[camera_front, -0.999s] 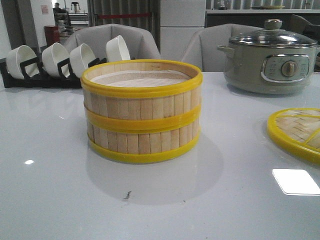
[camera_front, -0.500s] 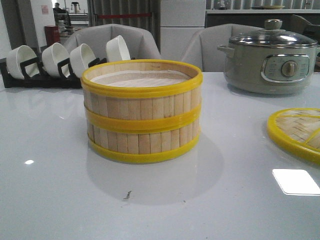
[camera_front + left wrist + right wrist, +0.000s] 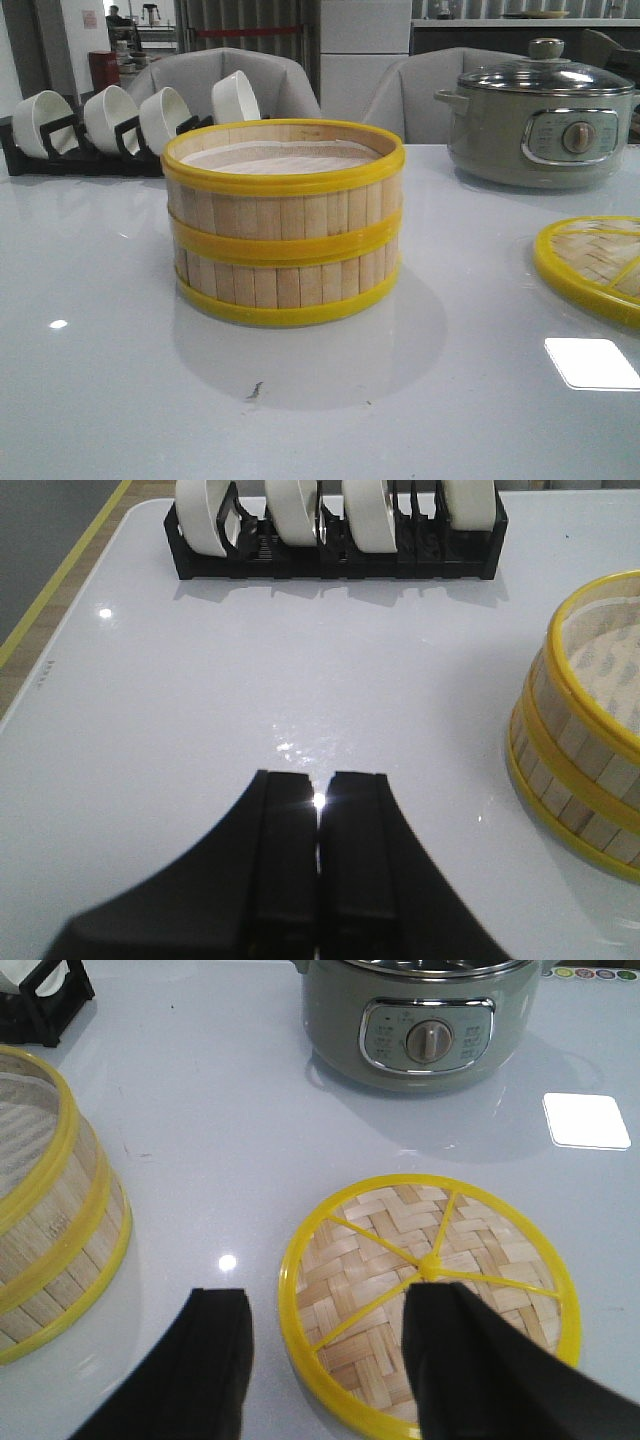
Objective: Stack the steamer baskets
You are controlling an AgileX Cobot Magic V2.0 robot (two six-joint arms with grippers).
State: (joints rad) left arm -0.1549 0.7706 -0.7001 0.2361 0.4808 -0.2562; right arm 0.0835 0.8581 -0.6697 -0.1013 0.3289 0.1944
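Table (image 3: pixel 100 400): white glossy surface; carries every item listed below.
Steamer baskets (image 3: pixel 284 222): two matching bamboo rings, one seated squarely on the other, rims aligned, a yellow band at the joint. Position: table centre in the front view, slightly toward 9 o'clock. Whitish liner visible inside the upper ring.
Electric pot (image 3: pixel 540 118): grey-green, glass lid on, at about 2 o'clock from the stack, well apart from it.
Woven lid (image 3: pixel 428 1296): yellow-rimmed bamboo disc, flat on the table at about 3 o'clock from the stack, not on it.
Bowl rack (image 3: pixel 80 140): black rack of white bowls at about 10 o'clock, behind the stack.
Left gripper (image 3: pixel 319 810): clenched, jaws pressed together on nothing, held over bare table beside the stack.
Right gripper (image 3: pixel 330 1330): released, jaws spread wide, empty, poised over the near edge of the woven lid.
Progress: stacking judged complete; neither gripper touches the baskets. Placing the lid is not asked by the task wording.
View differences: front view alone shows the full two-tier alignment but no arms. Wrist views alone show both grippers; right wrist view alone shows the whole lid and its spokes.
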